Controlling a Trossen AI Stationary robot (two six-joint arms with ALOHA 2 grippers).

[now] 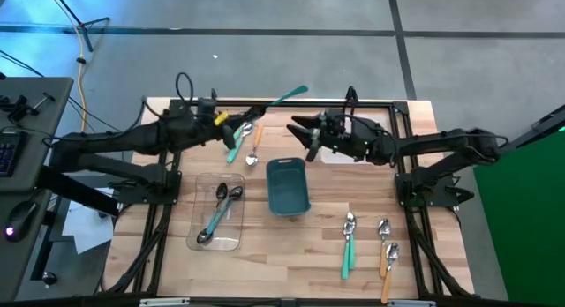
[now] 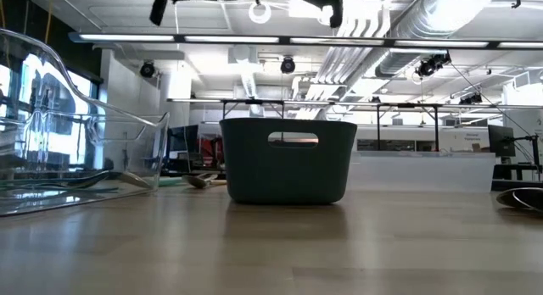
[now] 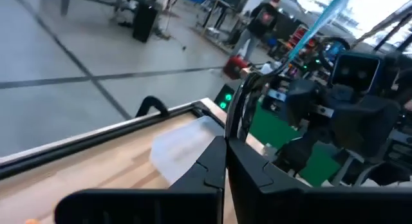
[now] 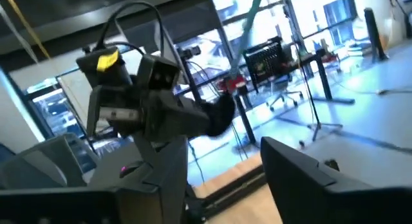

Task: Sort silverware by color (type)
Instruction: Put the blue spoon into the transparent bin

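The teal-handled spoon [image 1: 284, 99] is held aloft above the far middle of the wooden worktop [image 1: 265, 263], its handle angled up and away from the left gripper [image 1: 259, 111], whose fingers are pressed together on its lower end. In the left wrist view the same teal handle [image 3: 320, 22] rises from between the closed fingers [image 3: 212, 166].

Below that gripper, near the far edge, two more teal-handled spoons [image 1: 234, 141] and an orange-handled spoon [image 1: 254, 148] lie just beside each other on the worktop. Three dark-headed spoons [image 1: 219, 212] with teal handles lie together inside the clear plastic tray [image 1: 200, 239] on the left. At the near right, two teal-handled spoons [image 1: 348, 243] lie side by side, and two orange-handled spoons [image 1: 387, 250] lie just to their right.

The teal rectangular bin [image 1: 287, 185] stands at mid-worktop, between the tray and the near-right spoons; the low view shows its handle slot [image 2: 293, 140].

The right gripper [image 1: 305, 135] hangs over the far middle, facing the left gripper, fingers [image 4: 302, 179] spread apart and holding nothing.
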